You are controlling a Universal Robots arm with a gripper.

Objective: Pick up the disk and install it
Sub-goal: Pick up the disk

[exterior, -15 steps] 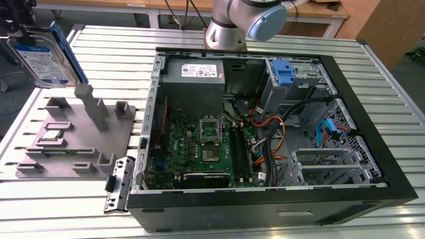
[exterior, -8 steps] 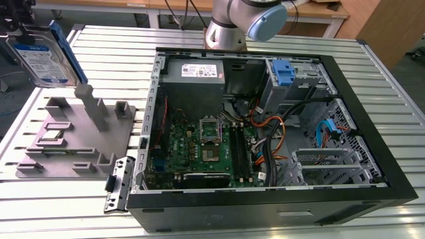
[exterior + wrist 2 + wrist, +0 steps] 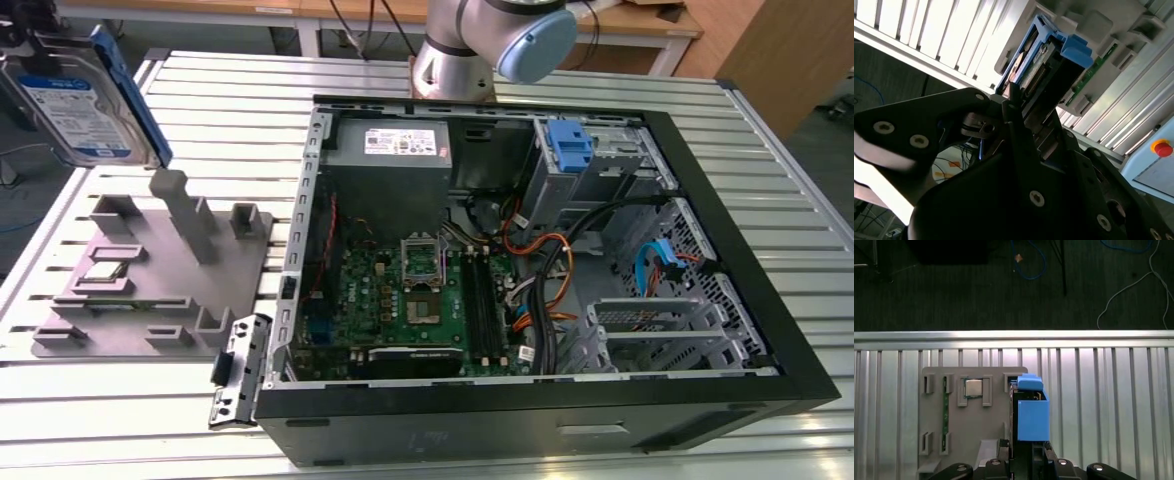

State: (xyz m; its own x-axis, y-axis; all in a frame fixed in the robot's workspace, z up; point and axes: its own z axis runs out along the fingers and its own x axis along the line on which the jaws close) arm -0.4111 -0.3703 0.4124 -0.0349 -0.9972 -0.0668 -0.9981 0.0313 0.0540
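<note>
Silver metal, a white and blue label, blue plastic side rails — the flat rectangular disk (image 3: pixel 70 95) hangs in the air at the exterior view's left. It is well above the grey moulded fixture tray (image 3: pixel 160 270) on the slatted aluminium desk (image 3: pixel 227 80), and well apart from the open black computer case (image 3: pixel 400 435). In the first wrist view I see the end effector (image 3: pixel 1026 462) clamped on one end of the disk, closed against its faces, with the disk edge-on over the tray. I judge the step in hand to be the carry away from the case. To do it well I would travel slowly, hold the disk in its present attitude so it cannot creep in the grip, and keep well clear of the case — the orange and black cables (image 3: pixel 554 255) and the upright blue latch piece (image 3: pixel 567 145) inside look easy to snag.
</note>
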